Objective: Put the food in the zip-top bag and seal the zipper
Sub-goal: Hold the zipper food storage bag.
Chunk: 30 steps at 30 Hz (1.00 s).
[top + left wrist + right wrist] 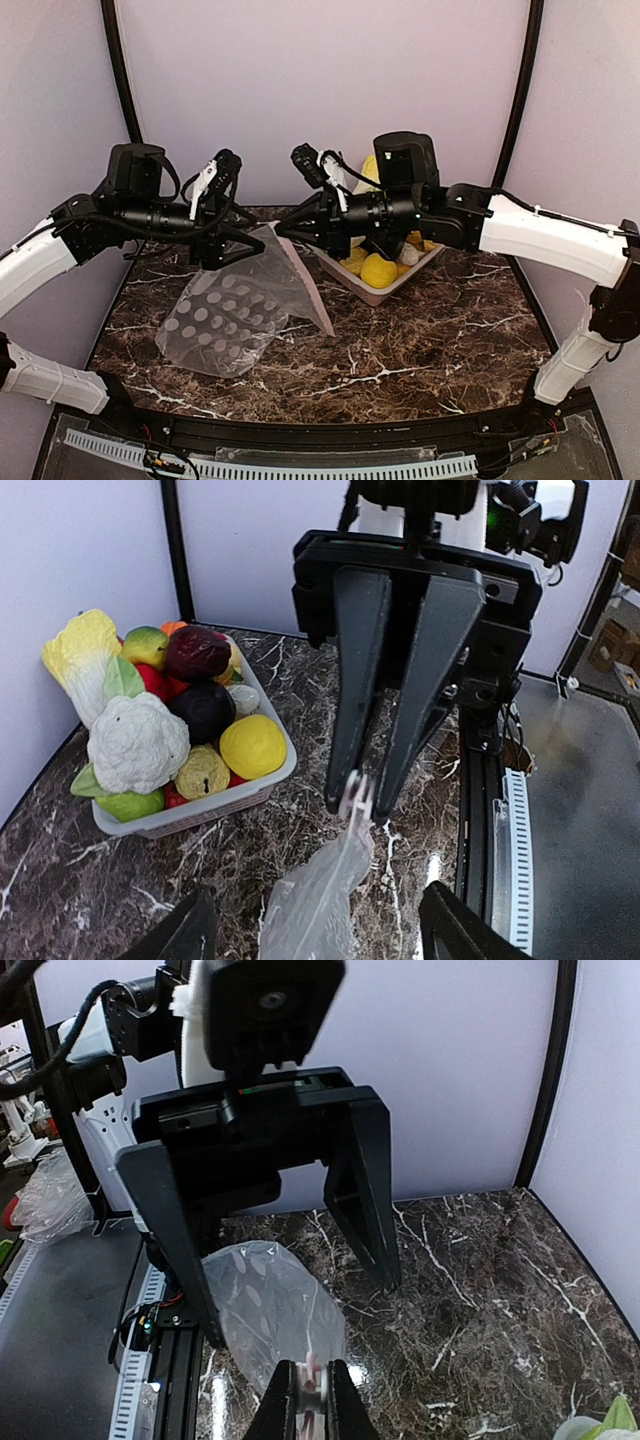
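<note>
Zip-top bag (230, 310) slants near-left, zipper (356, 800) (apparently) in right fingers (358, 680).

1. This is a robotics lab test cell: a left arm (30, 270) and a right arm (540, 235) reach over a marble-look counter (420, 340).
2. Plain lilac panels (330, 90) on black posts (121, 70) box the counter in.
3. A slotted cable duct (300, 467) runs along the front edge, and exposed cables loop over the arms.
4. The toy food (135, 745) heaped in a tray (200, 805) is plastic props.
5. Beyond the cell, what look like cardboard boxes (612, 640) sit stacked.
</note>
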Each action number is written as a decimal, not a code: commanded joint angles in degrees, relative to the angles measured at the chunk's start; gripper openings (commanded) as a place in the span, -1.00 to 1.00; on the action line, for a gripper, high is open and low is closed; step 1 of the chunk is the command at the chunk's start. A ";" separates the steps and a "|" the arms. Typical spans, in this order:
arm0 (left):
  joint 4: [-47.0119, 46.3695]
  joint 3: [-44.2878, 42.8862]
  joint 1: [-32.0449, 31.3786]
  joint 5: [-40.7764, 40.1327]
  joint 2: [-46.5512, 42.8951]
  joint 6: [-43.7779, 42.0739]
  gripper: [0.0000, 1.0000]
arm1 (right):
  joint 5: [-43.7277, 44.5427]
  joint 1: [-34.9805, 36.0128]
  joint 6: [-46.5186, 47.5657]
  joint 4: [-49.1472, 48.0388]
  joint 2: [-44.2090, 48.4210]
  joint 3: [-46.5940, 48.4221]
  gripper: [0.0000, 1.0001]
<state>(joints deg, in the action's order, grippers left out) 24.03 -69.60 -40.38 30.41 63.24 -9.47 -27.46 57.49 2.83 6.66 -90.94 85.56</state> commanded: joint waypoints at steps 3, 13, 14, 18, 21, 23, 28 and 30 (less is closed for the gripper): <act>-1.79 -2.74 0.13 6.90 3.97 -6.34 0.09 | -5.36 -2.40 -2.55 0.93 2.00 -0.61 -0.97; -1.35 -3.61 0.13 15.71 6.30 -5.37 -0.12 | -7.73 -3.54 -1.95 3.75 2.08 -0.55 -0.98; -1.31 -3.83 0.17 16.49 6.70 -5.20 -0.19 | -7.82 -3.54 -2.10 3.88 2.16 -0.61 -0.98; -2.34 -4.18 0.13 17.76 7.62 -3.99 -0.37 | -8.11 -3.58 -2.53 3.89 2.00 -0.91 -0.98; -3.61 -3.62 0.13 17.69 7.61 -3.38 -0.49 | -8.52 -3.54 -2.57 4.06 1.65 -0.92 -0.98; -4.35 -3.28 0.13 17.39 7.48 -2.99 -0.52 | -8.58 -3.55 -2.56 4.15 1.50 -0.92 -0.98; -5.45 -2.46 0.13 16.18 7.58 -2.40 -0.72 | -8.83 -3.56 -2.40 4.33 1.09 -0.53 -0.99; -5.56 -2.43 0.13 15.49 7.73 -2.27 -0.80 | -8.92 -3.62 -2.33 4.41 0.89 -0.39 -0.99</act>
<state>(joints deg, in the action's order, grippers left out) 20.47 -72.38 -40.38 45.95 71.20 -12.21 -35.38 54.35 0.95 10.63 -90.30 85.14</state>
